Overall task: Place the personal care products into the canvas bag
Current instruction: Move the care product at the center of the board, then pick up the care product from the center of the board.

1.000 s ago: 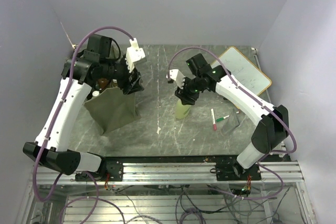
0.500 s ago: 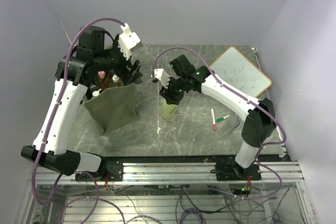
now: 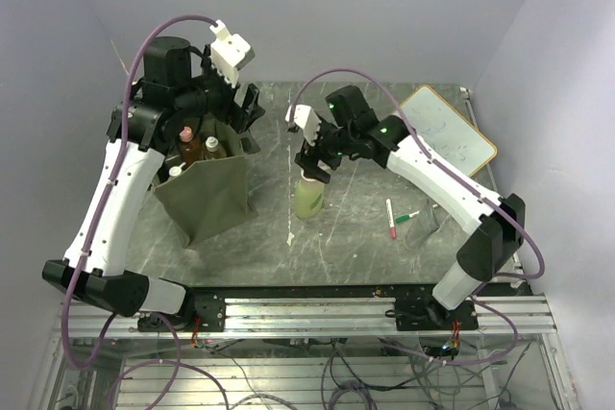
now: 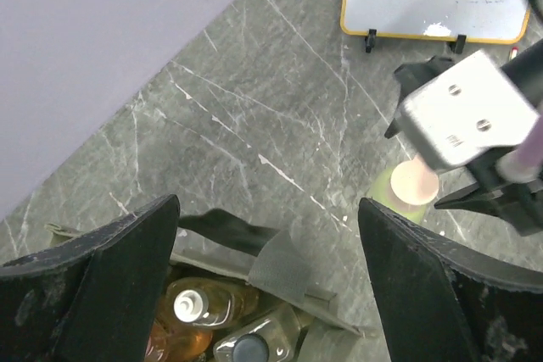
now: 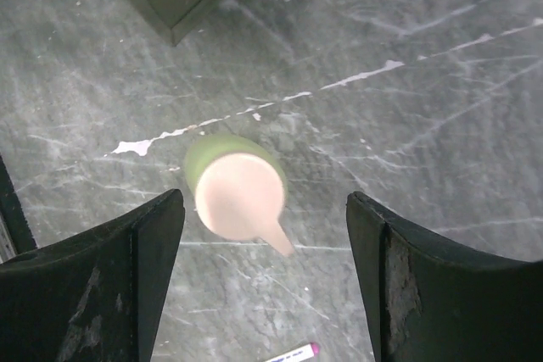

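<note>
The olive-green canvas bag (image 3: 207,197) stands upright at the left. Several bottles sit inside it, including an amber one with a white cap (image 4: 193,305) and a clear one with a black cap (image 4: 250,347). A light green bottle (image 3: 309,201) with a beige cap (image 5: 240,195) stands on the table just right of the bag. My right gripper (image 3: 315,164) hovers open directly above this bottle, apart from it, as the right wrist view (image 5: 265,226) shows. My left gripper (image 3: 246,112) is open and empty above the bag's far rim (image 4: 280,260).
A red marker (image 3: 391,218) and a green marker (image 3: 406,217) lie right of the bottle. The white wood-framed whiteboard (image 3: 447,136) leans at the back right. The grey walls stand close behind and beside the bag.
My right gripper carried the light green bottle left toward the bag, let it go and rose above it. My left gripper lifted up and back from the bag's opening.
</note>
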Motion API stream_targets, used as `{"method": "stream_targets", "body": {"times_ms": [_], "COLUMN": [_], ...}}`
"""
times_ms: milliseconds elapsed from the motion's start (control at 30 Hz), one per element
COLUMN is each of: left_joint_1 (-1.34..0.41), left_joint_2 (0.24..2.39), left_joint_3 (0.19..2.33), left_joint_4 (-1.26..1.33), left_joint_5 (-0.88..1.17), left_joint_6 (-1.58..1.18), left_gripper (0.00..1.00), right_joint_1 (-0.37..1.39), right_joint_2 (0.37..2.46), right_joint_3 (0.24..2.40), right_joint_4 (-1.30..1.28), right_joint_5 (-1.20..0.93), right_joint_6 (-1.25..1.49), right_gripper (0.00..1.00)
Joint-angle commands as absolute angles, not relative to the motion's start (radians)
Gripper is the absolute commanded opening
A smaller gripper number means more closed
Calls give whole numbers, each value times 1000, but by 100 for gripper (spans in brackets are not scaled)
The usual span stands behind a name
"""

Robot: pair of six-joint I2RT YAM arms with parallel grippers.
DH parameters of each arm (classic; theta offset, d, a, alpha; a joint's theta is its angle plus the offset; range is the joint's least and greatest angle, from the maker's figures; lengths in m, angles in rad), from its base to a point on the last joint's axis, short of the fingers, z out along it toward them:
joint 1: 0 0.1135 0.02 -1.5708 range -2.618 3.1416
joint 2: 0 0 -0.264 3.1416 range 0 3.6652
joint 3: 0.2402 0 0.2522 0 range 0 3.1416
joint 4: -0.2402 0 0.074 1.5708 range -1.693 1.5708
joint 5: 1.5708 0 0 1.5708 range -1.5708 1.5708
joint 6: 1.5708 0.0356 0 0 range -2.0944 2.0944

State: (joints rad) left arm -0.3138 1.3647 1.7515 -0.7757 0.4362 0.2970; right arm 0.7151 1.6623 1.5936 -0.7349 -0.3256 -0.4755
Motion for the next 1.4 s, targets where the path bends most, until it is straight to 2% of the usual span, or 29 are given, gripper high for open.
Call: {"method": "stream_targets", "body": {"times_ms": [0,167,367,533,800,1367], "left_joint_1": [-316,-373,-481,-575,-660,-719], "left_joint_2": [1405,1441,1484,1491,1535,1683], "left_joint_3": [1740,1724,1665,1575,1490,1491], "left_joint_4": [-695,-702,-725,-698,-664,-626], "left_joint_5": [411,383,358,379,393,408], "left_joint_6": [223,267,366,423,477,505], "left_gripper": [96,95,95,100,100,100], "right_joint_1": [651,505,318,234,149,60], "right_joint_2": [1590,1527,1485,1480,1454,1424], "right_joint_3": [1627,1611,1594,1597,1564,1511], "right_joint_4": [-718,-708,-688,-674,-656,-632], "right_joint_5": [-329,-400,-440,-464,-519,-578], "right_joint_6": [-470,-429,-397,-382,-352,-308], "right_gripper": [77,83,85,85,85,85]}}
